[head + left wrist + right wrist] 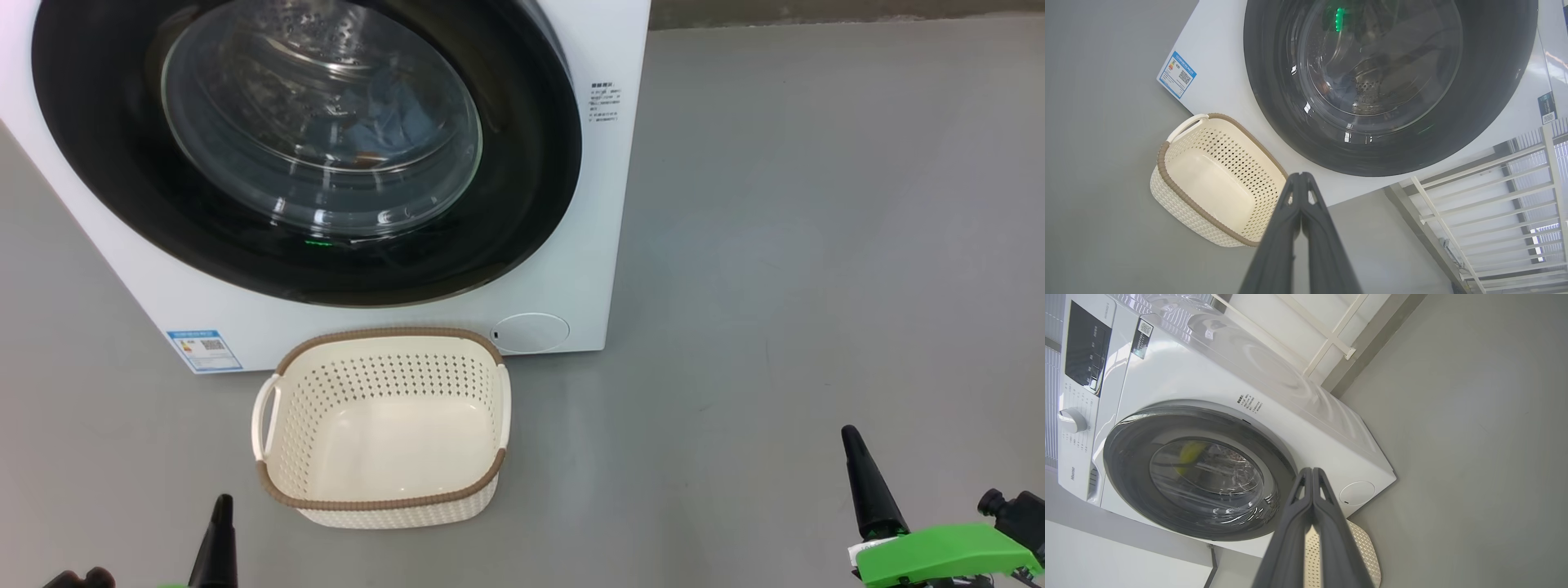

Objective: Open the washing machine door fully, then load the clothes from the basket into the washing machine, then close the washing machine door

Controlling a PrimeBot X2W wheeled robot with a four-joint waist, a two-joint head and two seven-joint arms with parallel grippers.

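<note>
The white washing machine stands ahead with its round black-ringed door flat against its front. Behind the glass window lie the clothes, blue fabric inside the drum. On the floor before the machine sits the cream basket with a brown rim, nothing in it. At the lower left, my left gripper is shut and holds nothing; its pressed-together fingers point toward the basket and door. My right gripper is shut at the lower right, well off to the basket's side, aimed at the machine.
Grey floor stretches open to the machine's right. A white railing or rack stands beside the machine. The machine's control panel and dial sit above the door. A blue label and round flap mark its lower front.
</note>
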